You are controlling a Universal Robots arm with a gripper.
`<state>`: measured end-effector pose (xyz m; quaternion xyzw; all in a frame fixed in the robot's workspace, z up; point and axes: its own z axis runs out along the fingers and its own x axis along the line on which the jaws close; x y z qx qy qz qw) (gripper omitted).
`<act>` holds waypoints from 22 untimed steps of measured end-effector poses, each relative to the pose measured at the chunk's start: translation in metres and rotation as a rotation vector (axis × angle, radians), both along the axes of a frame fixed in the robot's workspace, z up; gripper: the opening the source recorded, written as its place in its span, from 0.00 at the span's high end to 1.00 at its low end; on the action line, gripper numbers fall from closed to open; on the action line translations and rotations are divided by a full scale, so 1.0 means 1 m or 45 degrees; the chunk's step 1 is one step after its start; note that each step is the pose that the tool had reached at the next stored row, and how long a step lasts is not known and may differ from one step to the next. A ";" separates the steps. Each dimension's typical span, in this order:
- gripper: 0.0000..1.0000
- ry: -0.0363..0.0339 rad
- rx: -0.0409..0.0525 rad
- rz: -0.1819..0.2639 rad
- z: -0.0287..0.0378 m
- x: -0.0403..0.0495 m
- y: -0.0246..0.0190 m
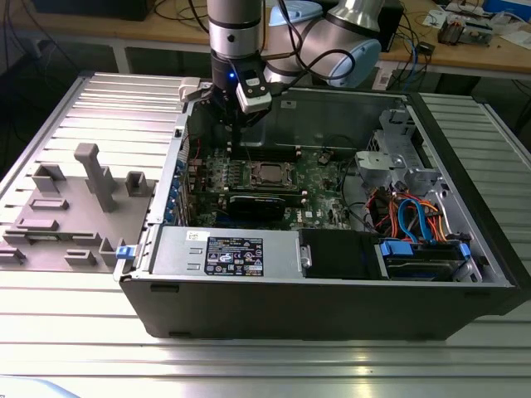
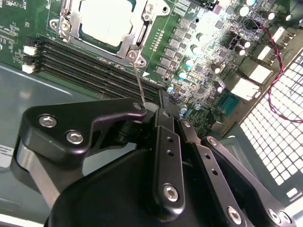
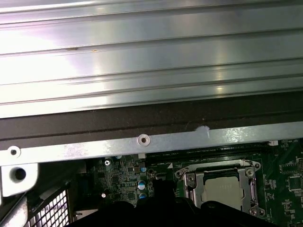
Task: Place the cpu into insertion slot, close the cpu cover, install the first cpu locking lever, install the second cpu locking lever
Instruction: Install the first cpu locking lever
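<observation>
Silver cpu (image 2: 105, 20) flat in insertion slot (image 2: 66, 21) | cpu cover (image 2: 137, 40) closed

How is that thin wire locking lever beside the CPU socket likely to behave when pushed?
The thin silvery wire locking lever probably flexes springily, being long and slender. Anchored beside the silvery cpu cover, it likely pivots rather than slides.

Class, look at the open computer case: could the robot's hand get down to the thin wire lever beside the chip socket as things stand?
Probably yes. The hand hangs inside the open case, and the wire lever rises toward it from the socket corner. Nothing lies between them.
</observation>
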<state>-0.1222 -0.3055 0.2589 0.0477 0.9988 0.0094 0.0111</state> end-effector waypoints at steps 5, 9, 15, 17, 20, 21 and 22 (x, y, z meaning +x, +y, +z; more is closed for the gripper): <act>0.89 0.0001 0.000 0.000 0.0000 0.0015 0.0000; 0.89 0.0000 0.000 0.000 0.0000 0.0048 0.0000; 0.89 0.0005 0.000 0.000 0.0000 0.0139 0.0000; 0.89 0.0007 0.000 0.000 0.0000 0.0182 0.0000; 0.89 0.0009 0.000 0.000 0.0000 0.0226 0.0000; 0.89 0.0009 0.000 0.000 0.0000 0.0229 -0.0001; 0.89 0.0009 0.000 0.000 0.0000 0.0230 0.0000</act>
